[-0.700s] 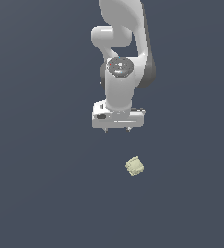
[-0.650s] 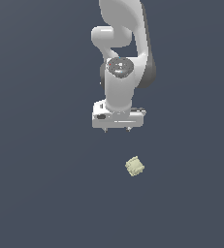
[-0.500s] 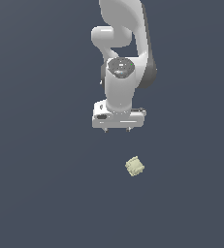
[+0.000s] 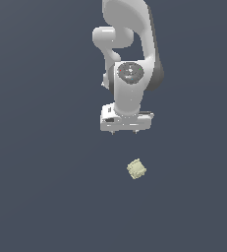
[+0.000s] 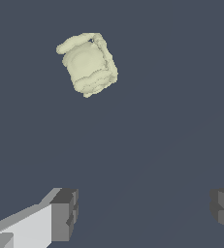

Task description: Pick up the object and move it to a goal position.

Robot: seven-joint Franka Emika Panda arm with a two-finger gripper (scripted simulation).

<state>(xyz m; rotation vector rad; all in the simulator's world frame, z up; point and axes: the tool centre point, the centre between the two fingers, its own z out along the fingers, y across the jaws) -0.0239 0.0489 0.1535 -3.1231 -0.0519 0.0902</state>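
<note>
Early stage, nothing grasped yet. Gripper (image 4: 126, 132) mid-frame in ext. view, fingers spread wide apart, empty. Object (image 4: 136, 169) lying on surface (image 4: 41, 187) just below-right of gripper, not between fingers. Left: align, descend, clamp, lift, carry to goal; no goal marker visible.

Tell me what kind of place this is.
Most likely a bare simulated test scene, not a real room: a featureless flat grey ground, a smooth white robot arm with its open tool, and one lone pale yellow-green lump lying apart from it.
</note>
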